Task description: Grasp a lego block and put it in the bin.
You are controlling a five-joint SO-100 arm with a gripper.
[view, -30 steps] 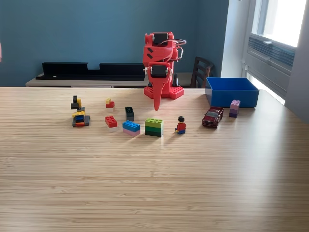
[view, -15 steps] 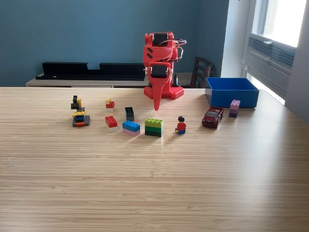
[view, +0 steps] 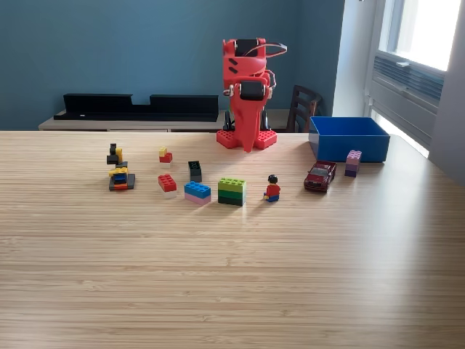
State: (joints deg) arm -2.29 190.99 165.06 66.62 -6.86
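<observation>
I see the gripper (view: 249, 145) hanging empty, jaws together, behind the blocks (view: 232, 191); the bin (view: 349, 139) sits apart.

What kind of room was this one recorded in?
Probably an office or home workroom: a long wooden table against a blue wall, a window at the exterior view's right, and a chair behind the red arm.

Red arm (view: 245, 80) folded upright on its base, claw (view: 249, 145) pointing down, jaws together.

Blue wall (view: 109, 51), bright window (view: 425, 29), wooden chair (view: 303, 107).
</observation>
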